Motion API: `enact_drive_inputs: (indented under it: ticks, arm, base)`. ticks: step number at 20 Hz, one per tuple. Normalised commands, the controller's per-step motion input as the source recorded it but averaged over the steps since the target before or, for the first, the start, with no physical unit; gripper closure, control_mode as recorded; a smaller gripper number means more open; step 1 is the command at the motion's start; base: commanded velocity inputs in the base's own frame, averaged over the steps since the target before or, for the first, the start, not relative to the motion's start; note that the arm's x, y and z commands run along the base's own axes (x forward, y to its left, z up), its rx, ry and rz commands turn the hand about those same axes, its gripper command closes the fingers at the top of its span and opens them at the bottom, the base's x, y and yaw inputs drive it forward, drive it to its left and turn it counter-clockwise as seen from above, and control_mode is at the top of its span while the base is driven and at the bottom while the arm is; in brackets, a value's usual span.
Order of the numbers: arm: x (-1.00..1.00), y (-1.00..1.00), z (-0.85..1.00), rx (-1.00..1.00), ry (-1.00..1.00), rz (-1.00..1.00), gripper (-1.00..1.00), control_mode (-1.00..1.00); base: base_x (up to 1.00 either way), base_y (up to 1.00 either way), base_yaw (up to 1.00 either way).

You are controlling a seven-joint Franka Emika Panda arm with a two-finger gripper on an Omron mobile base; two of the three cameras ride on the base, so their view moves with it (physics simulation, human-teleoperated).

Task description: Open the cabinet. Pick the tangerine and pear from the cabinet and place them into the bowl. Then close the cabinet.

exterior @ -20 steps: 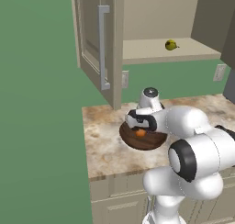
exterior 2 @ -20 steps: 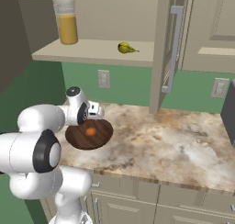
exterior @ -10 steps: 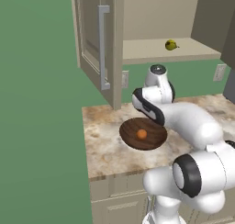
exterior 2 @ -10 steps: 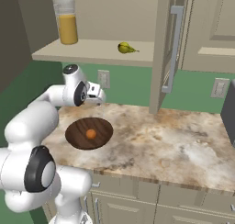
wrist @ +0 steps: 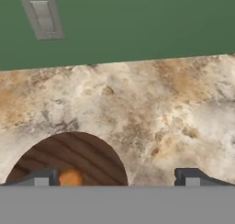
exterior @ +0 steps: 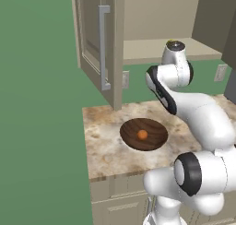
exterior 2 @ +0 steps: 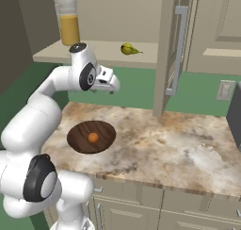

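Note:
The wooden bowl (exterior 2: 77, 135) (exterior: 156, 128) sits on the marbled counter with the tangerine (exterior 2: 93, 137) (exterior: 142, 134) (wrist: 70, 177) lying in its middle. My gripper (exterior 2: 111, 86) (wrist: 118, 179) hangs open and empty well above the counter, behind the bowl (wrist: 87, 154) and just under the shelf's level. The pear (exterior 2: 128, 49) lies on the lower shelf of the cabinet (exterior 2: 108, 53), up and to the right of the hand. Both cabinet doors stand open; one door (exterior: 97, 39) (exterior 2: 172, 50) swings out over the counter with its silver bar handle (exterior: 104, 46).
A tall jar of orange liquid (exterior 2: 69, 24) stands on the shelf to the left of the pear. Wall outlets (wrist: 43, 16) (exterior 2: 224, 90) sit on the green wall above the counter (exterior 2: 164, 144). A dark appliance (exterior 2: 235, 113) is at the counter's right edge.
The gripper has risen from right over the bowl to near shelf height, still open. The tangerine stays lying in the bowl.

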Motion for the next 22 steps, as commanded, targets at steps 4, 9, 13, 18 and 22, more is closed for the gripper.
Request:
enact_drive_inputs:
  ticks: [4,9,13,18,22]
  arm:
    - [-0.1,-0.68,0.81,0.0,0.0,-0.12,-1.0,-1.0]
    - [-0.13,-0.68,0.79,0.0,-0.04,-0.1,-1.0,-1.0]
    - [-0.02,-0.41,0.76,0.0,-0.1,-0.04,-1.0,-1.0]
    - [0.1,-0.1,0.61,0.0,-0.11,0.0,-1.0,-1.0]
    - [0.26,0.0,0.32,0.0,-0.07,0.01,-1.0,-1.0]
  base:
    - [0.0,0.0,0.0]
    - [0.0,0.0,0.0]
    - [0.0,0.0,0.0]
    - [0.0,0.0,0.0]
    - [0.0,0.0,0.0]
